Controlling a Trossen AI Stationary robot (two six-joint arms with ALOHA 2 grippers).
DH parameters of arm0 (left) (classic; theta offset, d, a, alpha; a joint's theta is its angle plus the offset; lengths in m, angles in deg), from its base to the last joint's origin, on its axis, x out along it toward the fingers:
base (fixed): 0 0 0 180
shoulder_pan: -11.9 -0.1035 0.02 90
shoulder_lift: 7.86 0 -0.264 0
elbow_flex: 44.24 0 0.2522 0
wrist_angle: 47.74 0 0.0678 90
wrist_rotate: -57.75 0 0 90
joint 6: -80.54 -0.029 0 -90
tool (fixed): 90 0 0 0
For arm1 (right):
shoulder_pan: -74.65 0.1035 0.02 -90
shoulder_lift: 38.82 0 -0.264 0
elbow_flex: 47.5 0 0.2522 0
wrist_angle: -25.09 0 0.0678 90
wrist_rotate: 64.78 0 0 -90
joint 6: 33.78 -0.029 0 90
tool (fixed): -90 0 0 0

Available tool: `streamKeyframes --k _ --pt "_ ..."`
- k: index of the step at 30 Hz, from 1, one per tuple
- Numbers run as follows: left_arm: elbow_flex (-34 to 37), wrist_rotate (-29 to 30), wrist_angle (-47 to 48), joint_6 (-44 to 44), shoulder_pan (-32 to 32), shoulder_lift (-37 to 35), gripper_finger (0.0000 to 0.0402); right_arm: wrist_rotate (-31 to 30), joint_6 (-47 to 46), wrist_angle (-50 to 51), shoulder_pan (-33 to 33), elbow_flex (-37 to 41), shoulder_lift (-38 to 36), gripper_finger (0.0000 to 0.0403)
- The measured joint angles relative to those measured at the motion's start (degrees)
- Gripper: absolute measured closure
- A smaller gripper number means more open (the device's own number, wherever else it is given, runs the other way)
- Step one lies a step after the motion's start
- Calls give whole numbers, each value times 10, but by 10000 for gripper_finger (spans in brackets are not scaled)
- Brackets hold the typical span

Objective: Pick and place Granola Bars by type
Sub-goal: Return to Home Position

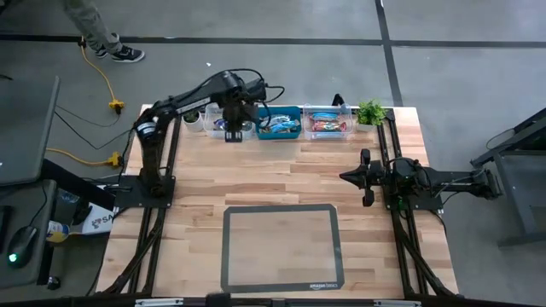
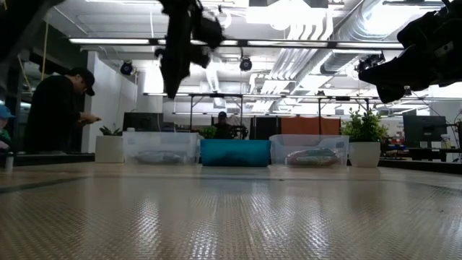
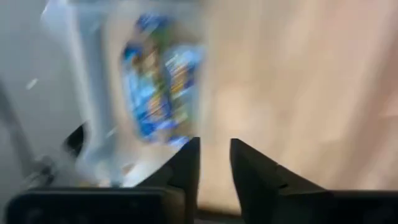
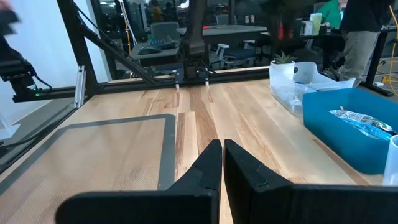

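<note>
Bare wooden desk (image 2: 231,217) fills the foreground, with a grey mat (image 1: 281,247) on it. The left gripper (image 3: 214,142) hangs over the left clear bin (image 2: 160,139), its fingers narrowly parted and empty. Blue granola bars (image 3: 158,87) lie in that bin, just beyond the fingers. Red bars (image 1: 328,124) sit in the right clear bin (image 2: 289,141), well away past the blue bin (image 1: 294,111). The right gripper (image 4: 222,144) waits at the desk's side, fingers pressed nearly together. Sorting looks finished. The next move is likely to lift clear of the bin wall, then fold back to rest.

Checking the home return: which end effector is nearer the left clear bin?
Left. The left end effector hangs directly over the left clear bin; the right end effector is well away, above the table's right side.
</note>
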Motion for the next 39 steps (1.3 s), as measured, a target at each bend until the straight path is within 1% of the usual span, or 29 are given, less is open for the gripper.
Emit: streamKeyframes --k 2,5,6,8,13,16,18,20,22,25,29,33,36,39 --pt "0 -45 -4 26 21 -27 340 0 0 0 0 0 0 403" --pt "0 -76 -21 64 59 -67 385 0 0 0 0 0 0 403" --pt "0 -83 -28 74 73 -80 393 0 0 0 0 0 0 403" --pt "0 -93 -51 94 101 -110 393 0 0 0 0 0 0 403" --pt "0 -95 -130 136 158 -176 400 0 0 0 0 0 0 403" --pt "10 -102 -184 157 176 -215 401 0 0 0 0 0 0 403" --pt "38 -129 -227 169 176 -245 401 0 0 0 0 0 0 403" --pt "82 -155 -279 177 175 -281 401 0 0 0 0 0 0 403" --pt "145 -157 -332 188 175 -320 401 0 0 0 0 0 0 403" --pt "264 -161 -415 212 175 -388 401 0 0 0 0 0 0 403" --pt "438 -200 -543 258 175 -483 401 0 0 0 0 0 0 403" --pt "586 -237 -679 296 175 -569 401 0 0 0 0 0 0 403" --pt "670 -249 -752 308 175 -631 402 0 0 0 0 0 0 403" --pt "730 -246 -779 307 175 -690 401 0 0 0 0 0 0 403"
